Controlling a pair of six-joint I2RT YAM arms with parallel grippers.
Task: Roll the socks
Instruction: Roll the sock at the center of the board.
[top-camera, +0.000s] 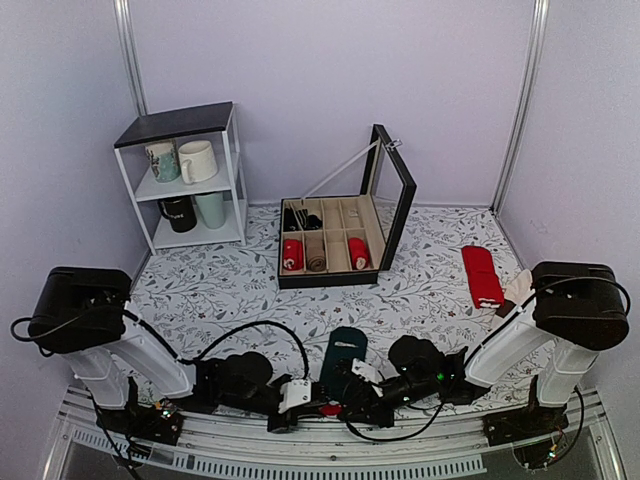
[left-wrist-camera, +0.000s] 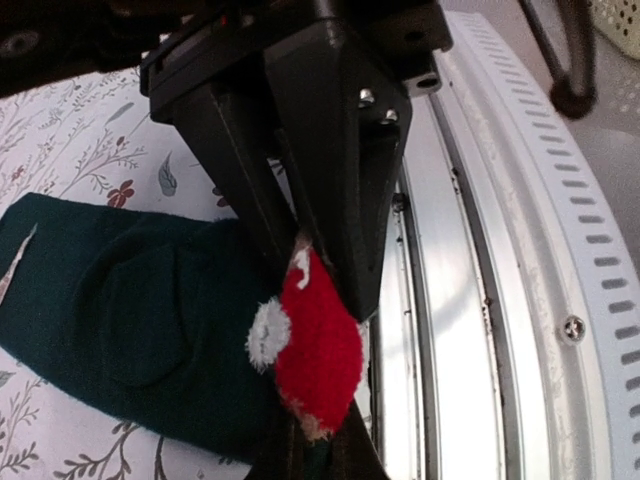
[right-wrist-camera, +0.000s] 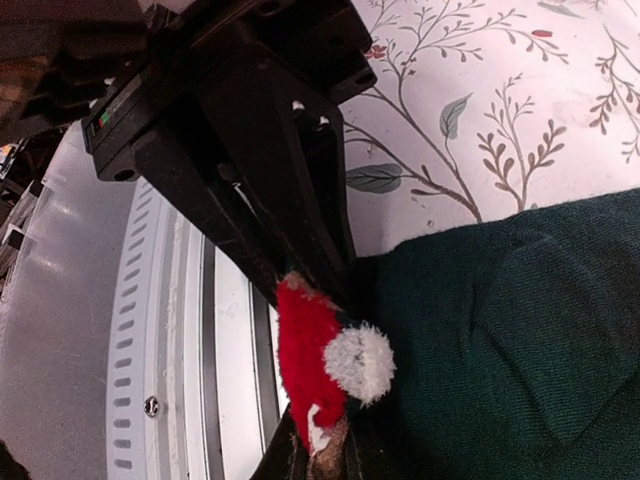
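The socks (top-camera: 343, 358) are pinched at the end nearest the rail (left-wrist-camera: 470, 300) by the left gripper (left-wrist-camera: 300, 250) and right gripper (right-wrist-camera: 305, 285).

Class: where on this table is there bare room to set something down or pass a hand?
Bare cloth lies in front of the shelf, left of the box, and between the box and the red socks. The near middle is crowded: left gripper and right gripper meet at the green socks.

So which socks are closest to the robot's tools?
The dark teal-green socks at the near edge, with the left tool and right tool on them; the red socks lie far right.
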